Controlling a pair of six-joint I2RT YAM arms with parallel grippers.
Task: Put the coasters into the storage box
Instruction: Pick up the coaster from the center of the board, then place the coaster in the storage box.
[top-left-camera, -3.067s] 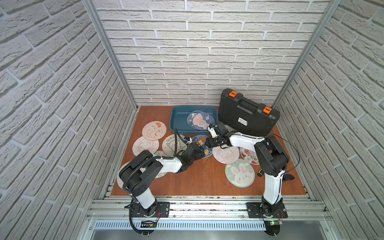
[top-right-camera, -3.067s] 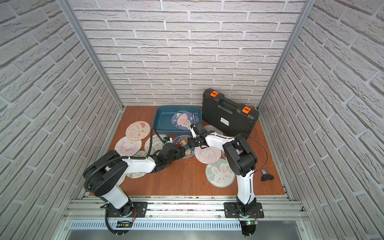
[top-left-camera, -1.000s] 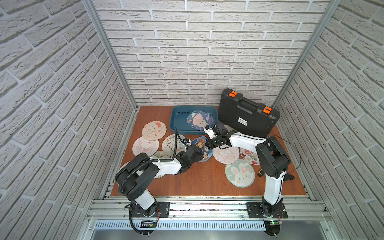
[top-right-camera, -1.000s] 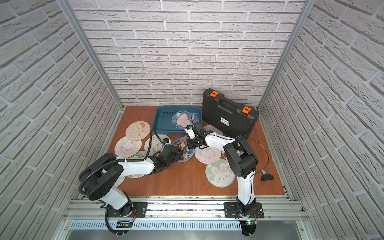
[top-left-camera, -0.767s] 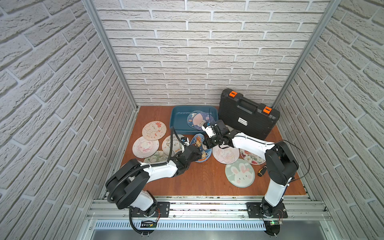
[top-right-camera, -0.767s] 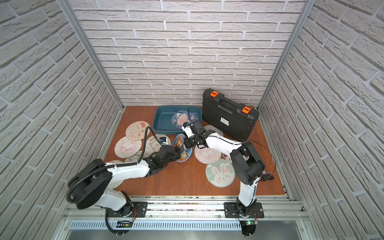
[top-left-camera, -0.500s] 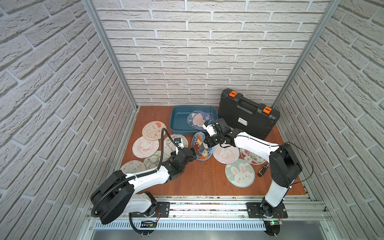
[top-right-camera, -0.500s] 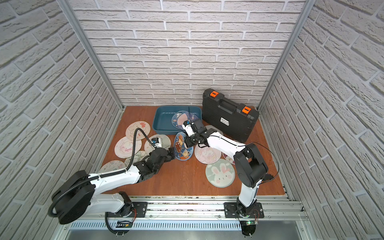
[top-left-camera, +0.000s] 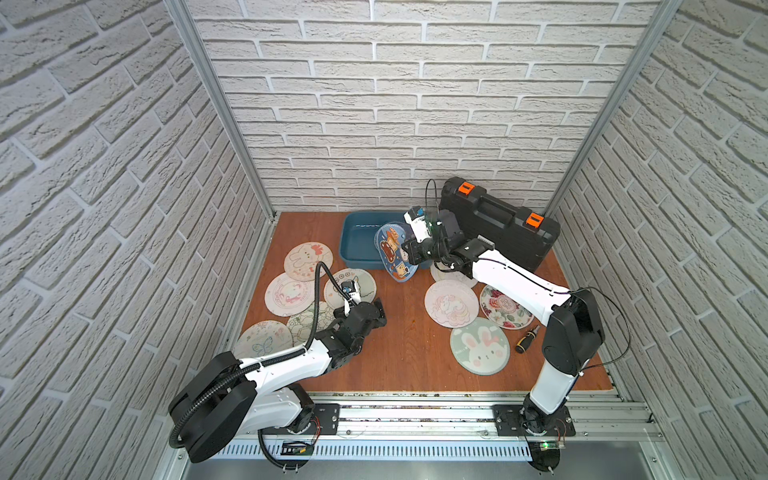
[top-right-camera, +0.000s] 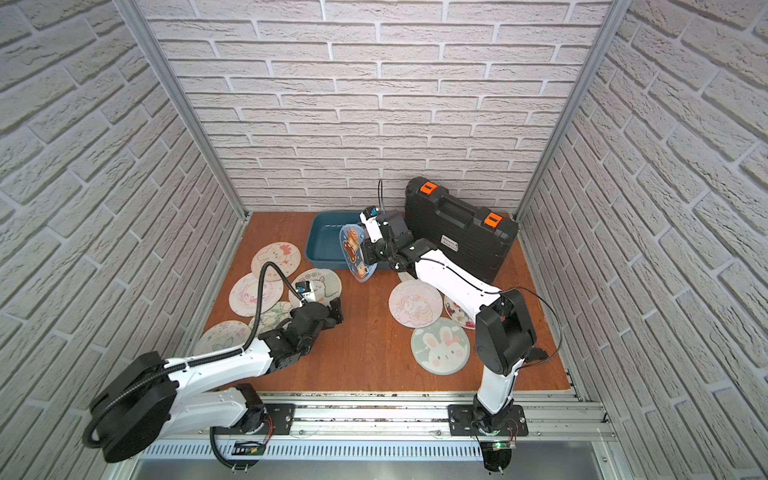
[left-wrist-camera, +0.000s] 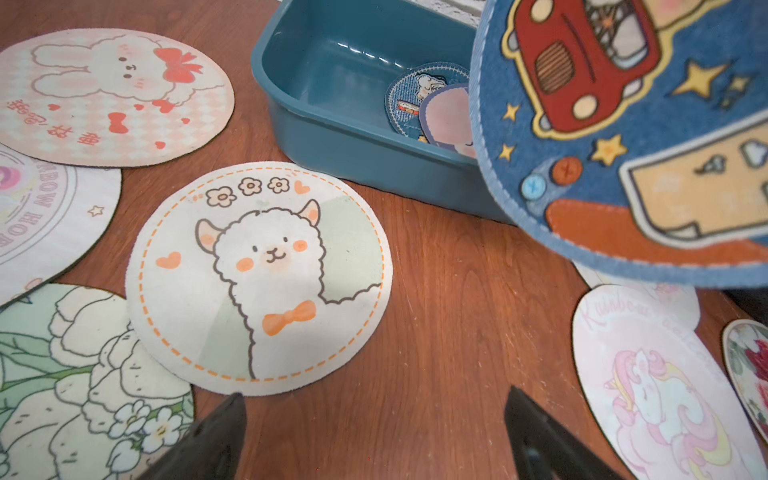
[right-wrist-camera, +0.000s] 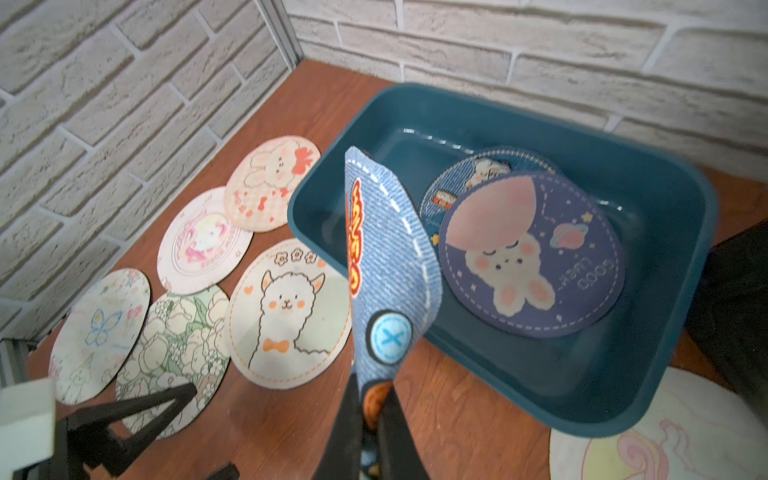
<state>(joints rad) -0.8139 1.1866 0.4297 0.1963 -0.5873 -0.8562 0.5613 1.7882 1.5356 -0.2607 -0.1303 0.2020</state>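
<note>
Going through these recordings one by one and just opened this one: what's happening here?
The right gripper, fingers shut, holds a round blue denim-print coaster upright by its edge at the front rim of the shallow teal plastic storage box; it is not inside yet. Two blue round coasters lie in the box. The left gripper, fingers open and empty, hovers low over the brown wooden table beside the cream alpaca-print coaster. Several more pastel coasters lie on the table.
</note>
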